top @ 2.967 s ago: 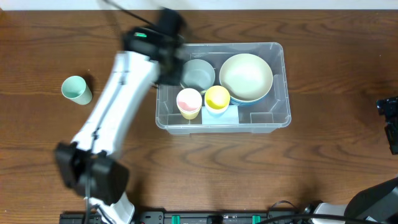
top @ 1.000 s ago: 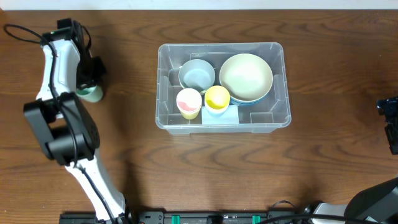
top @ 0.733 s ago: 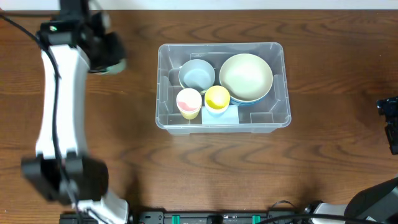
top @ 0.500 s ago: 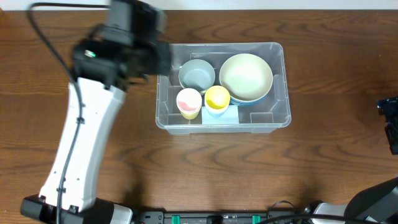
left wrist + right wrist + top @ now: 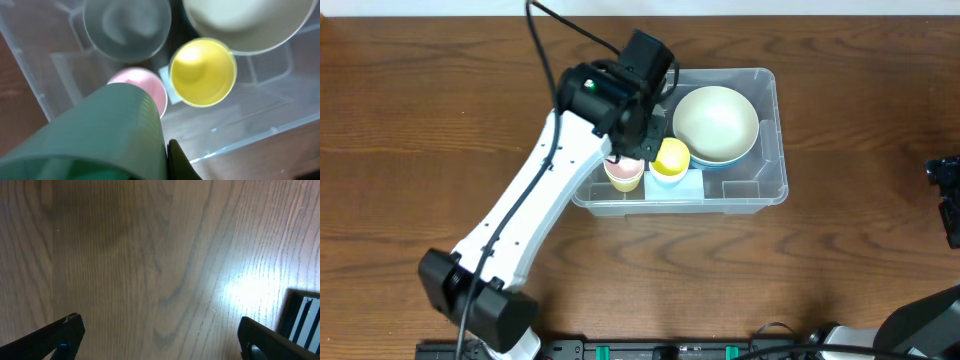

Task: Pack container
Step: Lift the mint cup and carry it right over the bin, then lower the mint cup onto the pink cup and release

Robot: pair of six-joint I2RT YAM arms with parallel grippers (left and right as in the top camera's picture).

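- Overhead, the left pincer (image 5: 635,135) hangs above the left half of the container (image 5: 760,188), mid-worktop (image 5: 410,150), its arm hiding the grey bowl (image 5: 127,25).
- Its wrist view shows it clamped on a green cup (image 5: 100,135); one finger (image 5: 176,160) shows, and the pink cup (image 5: 150,90) is partly covered.
- Right pincer (image 5: 160,336) gapes wide above the worktop, fingers cut off by the frame edge.

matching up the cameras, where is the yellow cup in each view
Overhead: yellow cup near the middle, in the container, lower left of the cream bowl.
Left wrist: yellow cup right of centre, below the cream bowl.
Right wrist: not in it.
Shared landmark: the cream bowl.
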